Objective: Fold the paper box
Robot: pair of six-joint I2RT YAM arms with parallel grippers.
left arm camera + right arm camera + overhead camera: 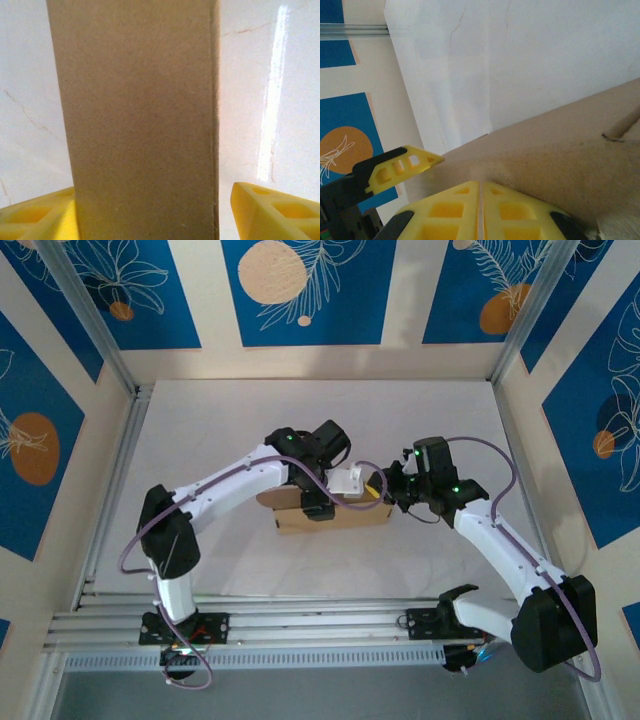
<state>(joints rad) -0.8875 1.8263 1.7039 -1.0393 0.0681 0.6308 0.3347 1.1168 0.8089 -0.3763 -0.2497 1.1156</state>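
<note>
The paper box (pixel 335 516) is a brown cardboard piece lying mid-table, partly hidden under both wrists. My left gripper (pixel 322 502) reaches down over its middle. In the left wrist view a cardboard panel (pixel 140 115) stands between the yellow fingers (pixel 272 210). The right finger is clear of the panel's edge, so this gripper (pixel 155 212) is open. My right gripper (pixel 386 490) is at the box's right end. Its fingers (pixel 455 205) are pressed together, shut, with the thin cardboard (pixel 560 160) wall pinched between them.
The white table (pixel 320 420) is walled by cream and blue panels on three sides. Aluminium rails (pixel 300 625) run along the near edge by the arm bases. A metal post (pixel 85 315) slants up at the back left corner.
</note>
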